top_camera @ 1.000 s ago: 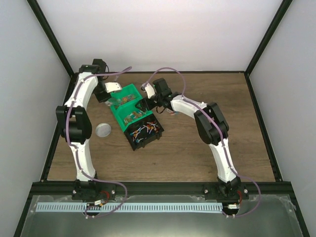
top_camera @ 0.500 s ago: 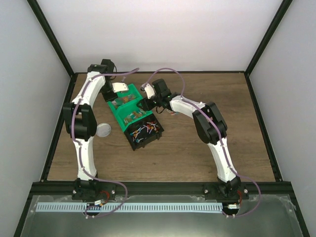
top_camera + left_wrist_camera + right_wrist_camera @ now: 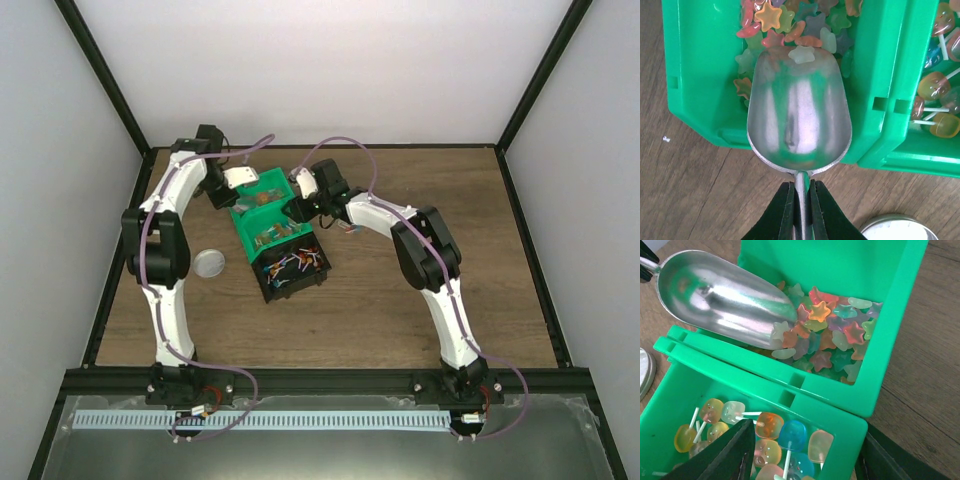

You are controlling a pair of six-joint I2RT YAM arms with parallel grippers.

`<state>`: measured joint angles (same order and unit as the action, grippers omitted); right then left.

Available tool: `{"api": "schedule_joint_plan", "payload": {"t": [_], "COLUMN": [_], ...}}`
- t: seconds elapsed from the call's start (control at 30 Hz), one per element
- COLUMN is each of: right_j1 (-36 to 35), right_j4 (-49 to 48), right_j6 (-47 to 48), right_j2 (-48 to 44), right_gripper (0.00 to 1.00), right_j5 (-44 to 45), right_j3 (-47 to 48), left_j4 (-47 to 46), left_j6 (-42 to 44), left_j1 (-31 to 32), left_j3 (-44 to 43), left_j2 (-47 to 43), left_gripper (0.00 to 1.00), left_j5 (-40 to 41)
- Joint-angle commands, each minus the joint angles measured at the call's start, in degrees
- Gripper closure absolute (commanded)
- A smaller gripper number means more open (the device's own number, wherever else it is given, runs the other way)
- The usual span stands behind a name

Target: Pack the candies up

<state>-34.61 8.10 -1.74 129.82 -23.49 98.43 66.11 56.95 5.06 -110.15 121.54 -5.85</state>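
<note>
Left gripper (image 3: 799, 200) is pinching the scoop (image 3: 799, 115) handle, tip barely biting star candies (image 3: 835, 335) in the green bin (image 3: 695, 75), so it should be driving deeper and level; right gripper (image 3: 800, 452) jaws are straddling the lollipop bin (image 3: 840, 427) wall, clamp unclear; wrapped candies (image 3: 288, 266) are sitting in the black bin (image 3: 325, 272).

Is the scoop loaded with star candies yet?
No, the scoop is nearly bare, with just one pale star at its tip.

I see a scoop (image 3: 799, 117) of brushed metal, softly shiny, and glossy, smooth green plastic bins (image 3: 695, 75). The star sweets (image 3: 832, 335) look glassy and translucent; the table (image 3: 685, 190) is matt grained wood.
</note>
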Motion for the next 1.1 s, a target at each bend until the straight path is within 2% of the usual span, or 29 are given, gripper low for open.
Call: {"api": "schedule_joint_plan", "payload": {"t": [0.0,0.47,0.67,0.93,1.07], "right_j1": [-1.9,-1.8,-1.8,-1.9,-1.9], "right_j4": [-3.2,-3.6,-4.7,-5.2,-5.7], "right_j6": [1.8,3.4,3.8,4.3,4.5], "right_j2": [0.3,-1.2,-1.8,-1.7,-1.5], "right_gripper": [0.45,0.46,0.46,0.46,0.46], "right_j5": [-2.2,-2.6,-5.0,-6.6,-7.6], "right_j3": [0.5,-0.8,-1.8,-1.9,-1.9], "left_j4": [-1.5,5.4,6.1,2.2,0.0], "left_j6": [2.1,6.1,4.7,2.2,2.0], "left_j1": [1.7,-1.9,-1.2,0.3,1.8], "left_j3": [4.2,3.2,4.0,7.2,9.5], "left_j2": [2.4,-5.6,-2.5,1.2,0.9], "left_gripper": [0.96,0.96,0.96,0.96,0.96], "left_j5": [-11.5,-9.0,-9.2,-8.3,-11.6]}}
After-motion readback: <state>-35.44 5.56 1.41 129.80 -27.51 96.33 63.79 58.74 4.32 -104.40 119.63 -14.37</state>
